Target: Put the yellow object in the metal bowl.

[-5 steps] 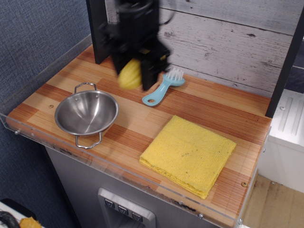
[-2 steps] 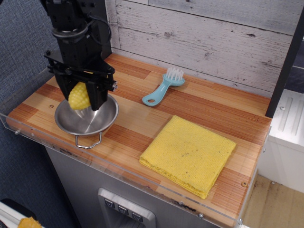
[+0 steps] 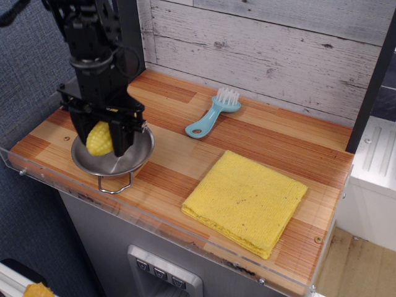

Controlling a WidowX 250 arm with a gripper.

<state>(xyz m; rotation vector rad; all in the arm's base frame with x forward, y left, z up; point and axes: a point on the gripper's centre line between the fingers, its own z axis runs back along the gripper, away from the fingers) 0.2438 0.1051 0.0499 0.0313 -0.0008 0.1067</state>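
My black gripper [image 3: 101, 141] is shut on the yellow toy corn cob [image 3: 99, 139], holding it upright. It hangs low inside the metal bowl [image 3: 131, 159], which sits at the front left of the wooden counter. The arm hides the bowl's far rim and back handle. The front wire handle [image 3: 114, 184] shows near the counter edge. I cannot tell whether the corn touches the bowl's bottom.
A flat square yellow cloth [image 3: 245, 201] lies at the front right. A light blue brush [image 3: 212, 113] lies behind it near the plank wall. A clear plastic lip [image 3: 154, 213] runs along the counter's front and left edges. A black post [image 3: 130, 25] stands behind the arm.
The gripper has carried the corn left and forward from above the counter's middle to over the bowl, then lowered it into the bowl.
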